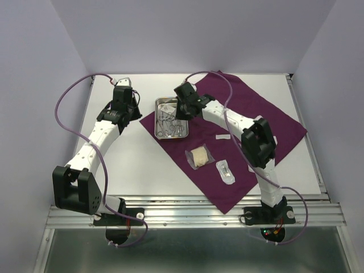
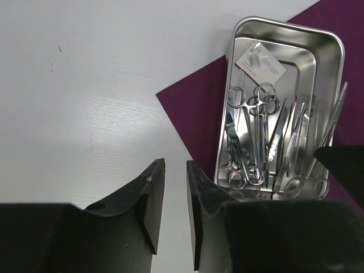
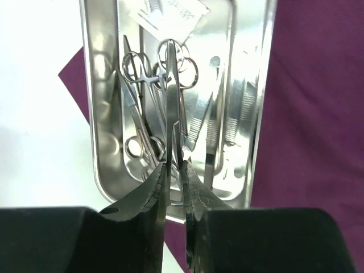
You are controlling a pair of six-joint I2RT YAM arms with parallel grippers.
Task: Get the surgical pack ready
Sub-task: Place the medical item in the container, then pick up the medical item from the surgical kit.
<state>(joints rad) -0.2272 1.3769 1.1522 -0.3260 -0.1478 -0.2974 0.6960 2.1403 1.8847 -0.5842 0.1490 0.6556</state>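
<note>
Steel tray (image 1: 157, 116) sits on the purple cloth's (image 1: 250, 108) left corner, long axis near-to-far, its instruments (image 2: 256, 136) lying lengthwise. Right gripper (image 3: 175, 168) pinches a ring-handled instrument (image 3: 172, 102) there. Left gripper (image 2: 175, 165), narrowly open and empty, hovers over bare counter (image 2: 85, 114) beside the tray. Gauze (image 1: 199, 157) and a clear packet (image 1: 226, 172) lie nearer.

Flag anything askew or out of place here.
The purple cloth lies diagonal to the table, its near corner overhanging the front edge. The steel tray sits on the cloth's left corner, partly over bare table. Nothing looks spilled or damaged.
</note>
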